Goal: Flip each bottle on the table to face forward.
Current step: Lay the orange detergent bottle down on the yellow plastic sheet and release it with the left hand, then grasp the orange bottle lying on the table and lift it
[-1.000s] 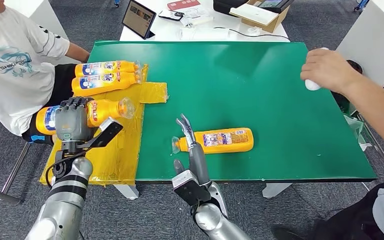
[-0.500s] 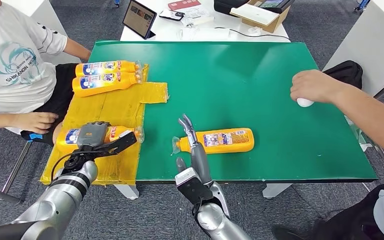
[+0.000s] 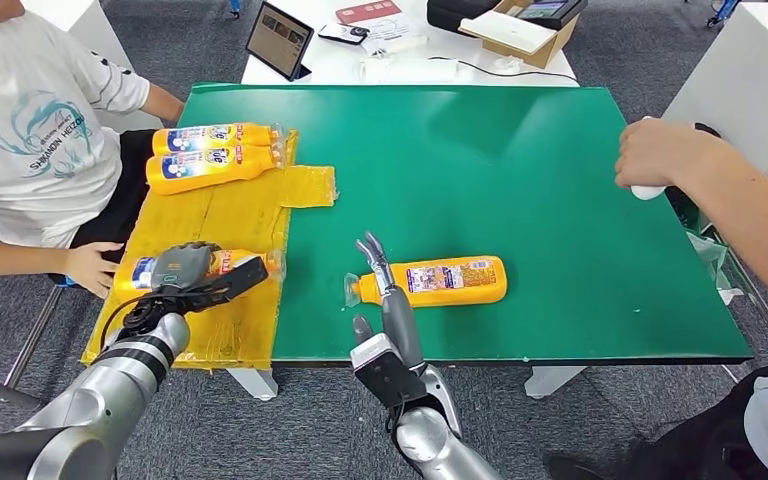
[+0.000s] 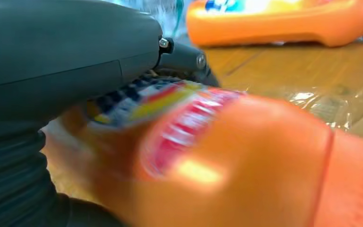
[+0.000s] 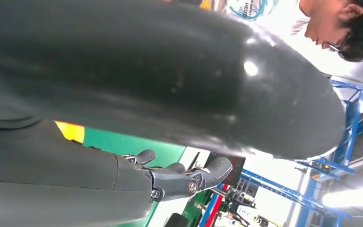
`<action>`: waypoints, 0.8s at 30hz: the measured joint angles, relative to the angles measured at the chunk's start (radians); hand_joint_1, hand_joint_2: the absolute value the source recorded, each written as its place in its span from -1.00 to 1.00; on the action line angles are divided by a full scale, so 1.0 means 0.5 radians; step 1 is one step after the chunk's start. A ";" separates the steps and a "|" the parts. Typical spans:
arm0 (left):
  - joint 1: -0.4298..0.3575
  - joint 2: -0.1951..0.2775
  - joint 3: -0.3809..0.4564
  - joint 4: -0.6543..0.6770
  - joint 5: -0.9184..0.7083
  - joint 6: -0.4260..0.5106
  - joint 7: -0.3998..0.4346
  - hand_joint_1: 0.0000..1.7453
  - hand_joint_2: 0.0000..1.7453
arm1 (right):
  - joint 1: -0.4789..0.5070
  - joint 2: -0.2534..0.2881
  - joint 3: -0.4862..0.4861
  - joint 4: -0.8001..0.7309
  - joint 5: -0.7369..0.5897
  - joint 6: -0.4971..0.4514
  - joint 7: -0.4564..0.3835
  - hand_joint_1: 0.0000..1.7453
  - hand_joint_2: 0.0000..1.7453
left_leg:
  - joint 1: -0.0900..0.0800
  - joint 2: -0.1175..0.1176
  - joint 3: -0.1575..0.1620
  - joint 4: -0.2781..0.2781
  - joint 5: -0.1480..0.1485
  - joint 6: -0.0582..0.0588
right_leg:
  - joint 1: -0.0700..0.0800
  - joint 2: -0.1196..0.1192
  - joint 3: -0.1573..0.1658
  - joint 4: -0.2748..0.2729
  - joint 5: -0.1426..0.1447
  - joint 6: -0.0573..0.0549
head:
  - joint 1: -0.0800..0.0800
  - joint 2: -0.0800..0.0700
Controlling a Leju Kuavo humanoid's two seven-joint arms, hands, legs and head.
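Nearby, a person's hand (image 3: pixel 95 268) rests beside the held bottle (image 3: pixel 222 264).

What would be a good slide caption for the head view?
Left hand holds an orange bottle on yellow sheet; right hand open.

Four orange bottles, all lying on their sides; two (image 3: pixel 216 135) (image 3: pixel 215 165) side by side at upper left on the yellow sheet (image 3: pixel 220 215), printed labels up, caps toward the right; a third (image 3: pixel 210 266) at lower left on the same sheet, gripped by the left hand (image 3: pixel 182 270); the fourth (image 3: pixel 438 281) lies at centre on the green worktop (image 3: pixel 520 170), label up, cap to the left.
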 joint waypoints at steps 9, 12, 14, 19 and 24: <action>-0.084 -0.019 0.049 0.001 0.493 -0.524 -0.260 -1.00 -1.00 | 0.011 -0.001 -0.049 0.001 0.006 0.041 0.018 -1.00 -1.00 | 0.000 -0.007 0.001 0.000 0.003 -0.001 | 0.000 -0.007 0.004 0.000 0.000 0.000 | 0.000 0.000; -0.104 -0.017 0.050 0.001 0.616 -0.672 -0.318 -1.00 -1.00 | 0.012 -0.001 -0.067 0.004 -0.004 0.041 0.019 -1.00 -1.00 | 0.000 -0.008 0.001 0.000 0.005 -0.001 | 0.000 -0.008 0.004 0.000 0.000 0.000 | 0.000 0.000; -0.116 -0.012 0.051 0.001 0.688 -0.779 -0.366 -1.00 -1.00 | 0.012 -0.001 -0.079 0.007 -0.009 0.041 0.019 -1.00 -1.00 | 0.000 -0.009 0.001 0.000 0.005 0.000 | 0.000 -0.008 0.005 0.000 0.000 0.000 | 0.000 0.000; -0.122 -0.005 0.057 -0.001 0.802 -0.864 -0.461 -1.00 -1.00 | 0.012 -0.001 -0.092 0.021 -0.015 0.041 0.020 -1.00 -1.00 | 0.000 -0.008 0.001 0.000 0.005 0.000 | 0.000 -0.008 0.005 0.000 0.000 0.000 | 0.000 0.000; -0.015 -0.059 0.166 -0.096 1.259 -0.348 -0.831 -1.00 -1.00 | 0.013 -0.001 -0.094 0.037 -0.003 0.036 0.027 -1.00 -1.00 | 0.000 -0.006 -0.002 0.000 0.005 0.000 | -0.001 -0.007 0.000 0.000 0.001 0.000 | 0.000 0.000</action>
